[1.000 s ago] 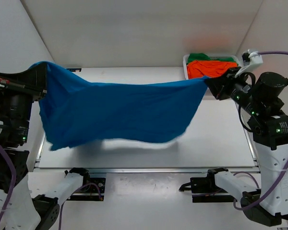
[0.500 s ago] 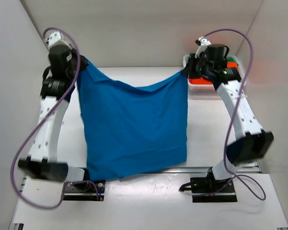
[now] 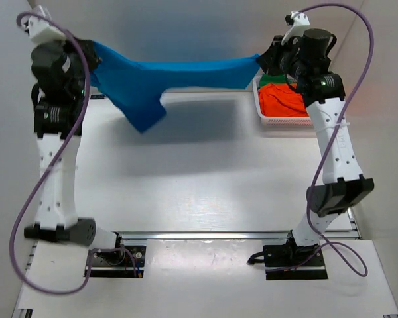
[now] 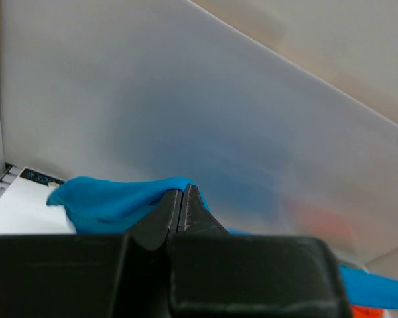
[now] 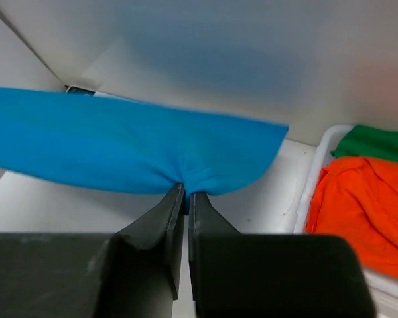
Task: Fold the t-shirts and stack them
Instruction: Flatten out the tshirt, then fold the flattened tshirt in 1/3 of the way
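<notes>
**Blue shirt, position.** The blue shirt (image 3: 186, 71) is off the table (image 3: 205, 179). It is strung in the air betw. the two grippers along the far edge, just in front of the back wall.

**Grips.**
- Left gripper (image 4: 183, 199): jaws pinched together on a bunched bit of blue cloth at the shirt's left end.
- Right gripper (image 5: 184, 193): same, jaws closed on a gathered edge at the right end, w/ cloth fanning out either side of the pinch.
- Which part of the shirt each one has (hem? shoulder? sleeve?): can't tell.

**Why held so (my reading).** A two-point grip w/ the grippers well apart pulls the top edge near straight, so the cloth opens out instead of hanging as a clump. Prob. prep for laying it flat on the table to fold. It is not even, tho. Most of it shows as a narrow band, and one lobe droops lower near the left end, apparently clear of the table top.

**Other shirts.** The orange shirt (image 3: 284, 99) and green shirt (image 3: 273, 79) lie crumpled in the white basket (image 3: 285, 122) at far right, green behind orange, neither folded. No stack on the table yet, so I judge the task early.

**Pose.**
- Both arms stand tall, reaching up and toward the far side.
- Left arm (image 3: 53, 159) is near vertical from its base, wrist at top left.
- Right arm (image 3: 331, 139) leans inward a little, wrist over the basket's far-left corner.
- On both, the fingers point away from the bases toward the back wall.
</notes>
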You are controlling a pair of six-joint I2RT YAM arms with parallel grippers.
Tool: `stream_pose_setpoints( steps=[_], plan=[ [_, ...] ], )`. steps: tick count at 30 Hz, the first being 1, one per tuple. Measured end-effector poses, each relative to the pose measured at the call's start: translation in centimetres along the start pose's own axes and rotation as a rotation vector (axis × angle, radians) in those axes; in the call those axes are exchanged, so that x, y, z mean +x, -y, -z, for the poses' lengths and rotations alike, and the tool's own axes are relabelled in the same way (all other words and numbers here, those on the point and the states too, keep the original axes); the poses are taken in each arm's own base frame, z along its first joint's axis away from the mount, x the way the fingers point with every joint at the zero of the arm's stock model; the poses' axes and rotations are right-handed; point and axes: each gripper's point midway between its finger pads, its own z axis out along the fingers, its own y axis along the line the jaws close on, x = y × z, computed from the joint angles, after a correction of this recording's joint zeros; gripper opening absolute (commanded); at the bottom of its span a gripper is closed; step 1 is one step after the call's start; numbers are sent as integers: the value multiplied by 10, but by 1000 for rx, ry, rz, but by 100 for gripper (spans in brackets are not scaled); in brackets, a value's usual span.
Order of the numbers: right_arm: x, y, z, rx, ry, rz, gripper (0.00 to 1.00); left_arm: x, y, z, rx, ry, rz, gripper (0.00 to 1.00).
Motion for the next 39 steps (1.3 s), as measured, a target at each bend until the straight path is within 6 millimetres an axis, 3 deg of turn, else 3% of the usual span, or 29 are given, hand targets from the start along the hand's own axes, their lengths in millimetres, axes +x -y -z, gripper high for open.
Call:
stream_pose_setpoints(
  steps=[3, 6, 8, 13, 16, 18, 21, 29, 34, 39],
  plan=[
    [27, 0, 17, 8, -49, -9, 0, 9, -5, 46, 20, -10, 7, 0],
    [85, 7, 30, 24, -157, -44, 0, 52, -24, 82, 22, -78, 22, 0],
    [136, 16, 38, 46, -246, -86, 0, 100, -44, 101, 4, -163, 37, 0],
    [300, 33, 86, 134, -554, -274, 0, 252, -104, 144, -91, -482, 98, 0],
    [367, 33, 121, 187, -692, -382, 0, 333, -136, 185, -174, -687, 158, 0],
    [393, 31, 140, 212, -749, -436, 0, 363, -147, 209, -212, -778, 193, 0],
    [411, 27, 159, 240, -789, -495, 0, 375, -149, 231, -224, -826, 235, 0],
    [422, 8, 183, 247, -823, -540, 0, 362, -137, 250, -168, -809, 298, 0],
    [437, -1, 199, 251, -884, -567, 0, 372, -138, 248, -193, -870, 286, 0],
    [431, 4, 202, 256, -876, -592, 0, 367, -134, 227, -209, -870, 255, 0]
  ],
)
